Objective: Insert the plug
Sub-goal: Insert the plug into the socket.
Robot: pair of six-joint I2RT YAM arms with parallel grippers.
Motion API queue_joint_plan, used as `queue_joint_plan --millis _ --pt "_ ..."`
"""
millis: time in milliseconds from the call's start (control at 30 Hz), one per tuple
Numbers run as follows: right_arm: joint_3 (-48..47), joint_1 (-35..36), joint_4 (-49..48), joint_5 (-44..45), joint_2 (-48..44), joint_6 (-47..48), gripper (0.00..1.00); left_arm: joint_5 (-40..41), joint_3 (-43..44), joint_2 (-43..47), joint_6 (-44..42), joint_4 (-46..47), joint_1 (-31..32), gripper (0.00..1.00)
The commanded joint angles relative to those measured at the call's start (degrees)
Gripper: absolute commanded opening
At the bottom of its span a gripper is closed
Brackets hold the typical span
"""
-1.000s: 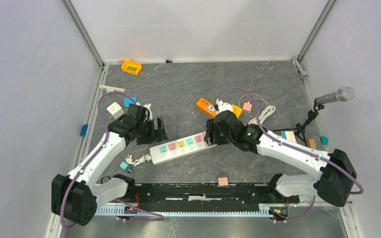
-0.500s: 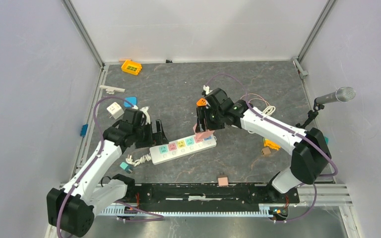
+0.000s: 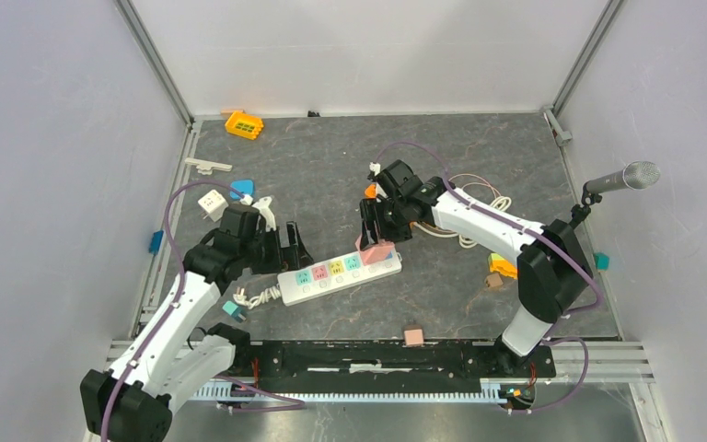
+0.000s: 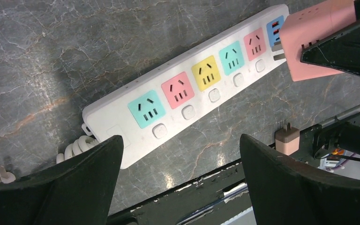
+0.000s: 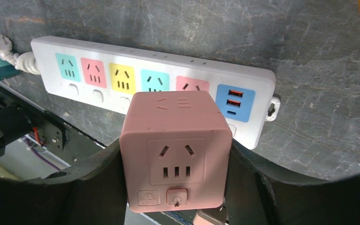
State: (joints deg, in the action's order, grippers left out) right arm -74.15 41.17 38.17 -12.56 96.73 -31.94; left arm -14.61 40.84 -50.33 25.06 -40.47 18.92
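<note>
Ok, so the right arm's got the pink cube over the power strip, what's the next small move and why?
Probably lower the right gripper, steering the pink cube's prongs into the pink socket beside the blue USB panel: the left wrist view shows them hanging bare by that end of the power strip, not yet seated.

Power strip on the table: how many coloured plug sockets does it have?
5, in one row: teal, pink, yellow, second teal, second pink, then a blue USB panel. None look hidden.
</note>
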Motion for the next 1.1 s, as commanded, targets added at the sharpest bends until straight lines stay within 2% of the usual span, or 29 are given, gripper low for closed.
queue_joint_plan --millis 0,333,1067 --pt "-1.70 0.27 -1.44 3.12 -0.97 2.02 0.00 0.17 -0.35 1.32 1.27 1.76 -0.24 1.00" --pt "2.58 2.11 -6.60 5.17 -0.61 3.55 0.00 -0.51 -1.14 2.50 1.45 2.75 -0.15 1.00" --pt "0.92 4.77 -4.50 12.20 3.01 6.26 0.00 -0.92 -1.46 3.01 1.40 3.12 -0.11 1.00"
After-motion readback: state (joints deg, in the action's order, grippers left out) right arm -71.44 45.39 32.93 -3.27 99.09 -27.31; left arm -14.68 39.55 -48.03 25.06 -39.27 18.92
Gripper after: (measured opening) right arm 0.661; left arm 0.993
